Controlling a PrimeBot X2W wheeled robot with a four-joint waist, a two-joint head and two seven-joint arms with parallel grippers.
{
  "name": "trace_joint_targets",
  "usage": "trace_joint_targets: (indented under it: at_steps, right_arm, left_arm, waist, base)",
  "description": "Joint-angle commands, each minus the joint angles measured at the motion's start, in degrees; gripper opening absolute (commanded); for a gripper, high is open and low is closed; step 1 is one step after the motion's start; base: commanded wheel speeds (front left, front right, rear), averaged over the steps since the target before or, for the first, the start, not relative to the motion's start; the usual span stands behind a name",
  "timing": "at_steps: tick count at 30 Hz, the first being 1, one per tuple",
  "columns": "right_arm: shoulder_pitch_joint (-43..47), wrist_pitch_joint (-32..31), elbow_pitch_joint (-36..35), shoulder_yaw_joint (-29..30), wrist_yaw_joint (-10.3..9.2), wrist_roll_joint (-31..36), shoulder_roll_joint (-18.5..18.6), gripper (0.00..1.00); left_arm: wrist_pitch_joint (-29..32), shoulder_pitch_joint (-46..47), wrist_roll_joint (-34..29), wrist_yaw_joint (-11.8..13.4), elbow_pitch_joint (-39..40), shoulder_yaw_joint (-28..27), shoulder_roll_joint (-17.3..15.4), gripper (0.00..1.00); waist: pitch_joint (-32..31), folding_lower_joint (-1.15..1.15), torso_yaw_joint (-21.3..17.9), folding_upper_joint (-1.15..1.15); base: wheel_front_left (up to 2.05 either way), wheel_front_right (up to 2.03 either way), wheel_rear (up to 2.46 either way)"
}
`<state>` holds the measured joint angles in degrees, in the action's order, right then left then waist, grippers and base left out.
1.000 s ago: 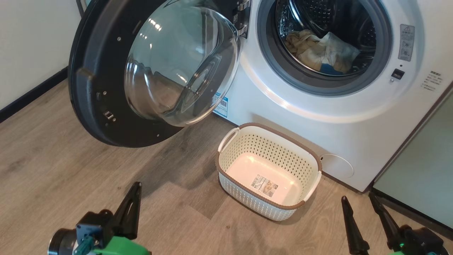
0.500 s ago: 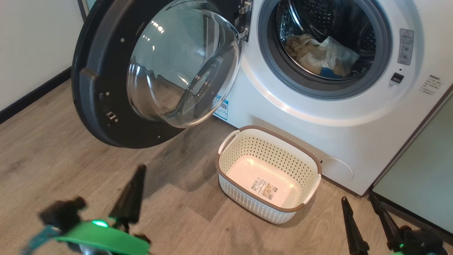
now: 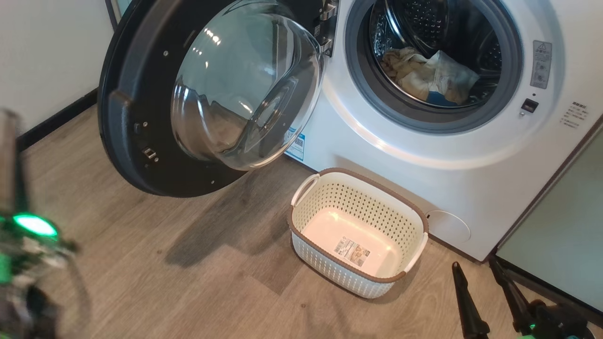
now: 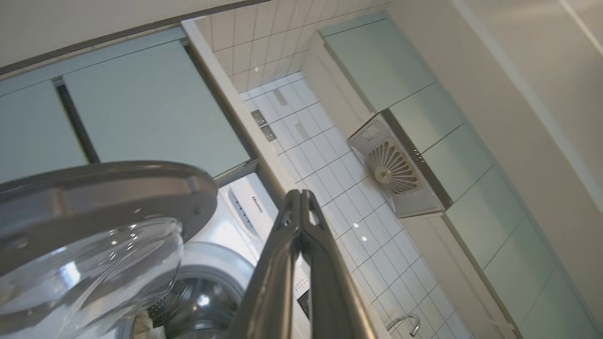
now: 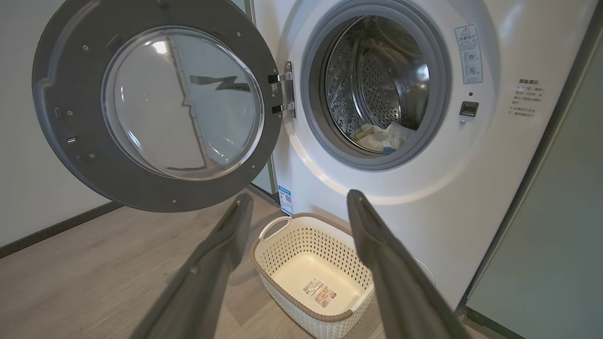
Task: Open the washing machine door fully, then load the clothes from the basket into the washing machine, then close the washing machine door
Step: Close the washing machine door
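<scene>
- Washing machine door [image 3: 216,94]: swung wide open, hinged at the left of the drum mouth [image 3: 359,89], glass bowl bulging toward the room.
- Clothes [image 3: 426,75]: pale yellow with a blue patch, heaped low inside the washing machine [image 3: 377,155].
- Basket [image 3: 348,197]: on the wooden floor [image 3: 141,245], just in front of the washing machine, below the drum mouth; bare inside, label showing on its bottom.
- Left tool [image 4: 297,202]: fingers pressed together, empty, raised near the door's edge, aimed at a tiled wall [image 4: 339,179].
- Right tool [image 5: 299,197]: fingers spread wide, empty, low at the right, apart from the basket.
</scene>
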<state>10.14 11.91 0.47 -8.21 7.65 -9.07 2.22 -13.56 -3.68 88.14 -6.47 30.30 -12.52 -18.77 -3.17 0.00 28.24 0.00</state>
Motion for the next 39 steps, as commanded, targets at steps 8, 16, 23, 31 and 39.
trace_joint_targets:
  at_steps: [8,16,23,31,39]
  right_arm:
    - [-2.8,0.4,-1.8,-1.1,-0.16,-0.2,0.7,1.0]
    - [-2.7,0.4,-2.0,-1.2,-0.16,-0.1,0.7,1.0]
    - [-2.4,-0.4,-2.7,-0.5,-0.16,0.9,0.7,1.0]
    - [-3.7,-1.3,-3.9,-0.7,-0.16,1.8,0.9,1.0]
    - [-5.0,-2.3,-5.0,-0.6,-0.16,2.1,1.9,1.0]
  left_arm:
    - [3.5,14.2,9.3,3.1,-6.4,-14.6,-12.5,0.0]
    - [13.2,23.0,14.8,8.8,-27.6,-14.5,-25.4,0.0]
    - [23.6,28.3,20.8,12.1,-41.7,-11.2,-30.5,0.0]
    - [28.5,31.2,23.5,14.6,-51.6,-8.9,-31.0,0.0]
    - [33.4,31.9,23.7,14.0,-55.6,-5.7,-30.6,0.0]
  waist:
    - [0.2,0.0,-0.1,0.0]
    - [0.5,0.0,-1.2,0.0]
    - [1.6,0.0,-2.8,0.0]
    - [3.9,0.0,-5.3,0.0]
    - [7.1,0.0,-8.5,0.0]
  base:
    - [0.0,0.0,0.0]
    - [0.0,0.0,0.0]
    - [0.0,0.0,0.0]
    - [0.0,0.0,0.0]
    - [0.0,0.0,0.0]
